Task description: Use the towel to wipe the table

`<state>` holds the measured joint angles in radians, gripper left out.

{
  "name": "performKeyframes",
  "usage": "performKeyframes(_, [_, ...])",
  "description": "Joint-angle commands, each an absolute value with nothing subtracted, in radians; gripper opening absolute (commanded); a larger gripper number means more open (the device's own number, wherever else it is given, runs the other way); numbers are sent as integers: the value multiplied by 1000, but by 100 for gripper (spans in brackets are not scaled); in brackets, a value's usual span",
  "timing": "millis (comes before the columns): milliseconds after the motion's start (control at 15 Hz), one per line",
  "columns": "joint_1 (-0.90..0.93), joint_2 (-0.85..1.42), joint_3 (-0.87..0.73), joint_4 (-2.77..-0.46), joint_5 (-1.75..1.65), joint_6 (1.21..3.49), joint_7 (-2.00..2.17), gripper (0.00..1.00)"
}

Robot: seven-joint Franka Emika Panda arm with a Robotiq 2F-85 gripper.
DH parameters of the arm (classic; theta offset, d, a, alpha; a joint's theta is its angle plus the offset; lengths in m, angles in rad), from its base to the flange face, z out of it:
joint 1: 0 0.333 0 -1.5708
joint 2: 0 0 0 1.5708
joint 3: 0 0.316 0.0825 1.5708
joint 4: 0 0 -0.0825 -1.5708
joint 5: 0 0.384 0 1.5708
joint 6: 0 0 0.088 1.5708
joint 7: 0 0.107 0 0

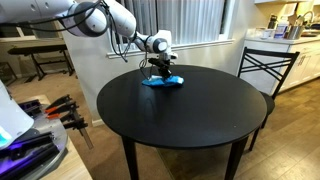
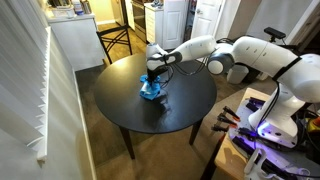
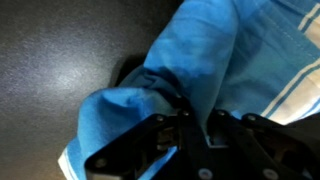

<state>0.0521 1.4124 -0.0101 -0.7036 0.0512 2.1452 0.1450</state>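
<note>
A blue towel lies bunched on the far part of the round black table; it also shows in an exterior view and fills the wrist view. My gripper points down onto the towel, also seen from across the table. In the wrist view the jaws are shut on a raised fold of the blue towel, pressed against the tabletop.
A black metal chair stands at the table's far side, also in an exterior view. White cabinets and a counter stand behind it. A window wall with blinds runs along one side. Tools lie on a bench.
</note>
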Motion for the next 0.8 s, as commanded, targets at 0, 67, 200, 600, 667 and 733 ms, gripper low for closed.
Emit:
performKeyframes(0, [46,1392,11,-768,46,2101,31,6])
performKeyframes(67, [34,1369,1,-803,44,2087,12,6])
performKeyframes(200, [15,1321,-24,-875,40,2065,23,6])
performKeyframes(600, [-33,1180,-72,-1103,41,2059,-3,6])
performKeyframes(667, [-44,1161,-75,-1141,44,2066,-17,6])
performKeyframes(733, [-53,1139,-78,-1181,45,2073,-31,6])
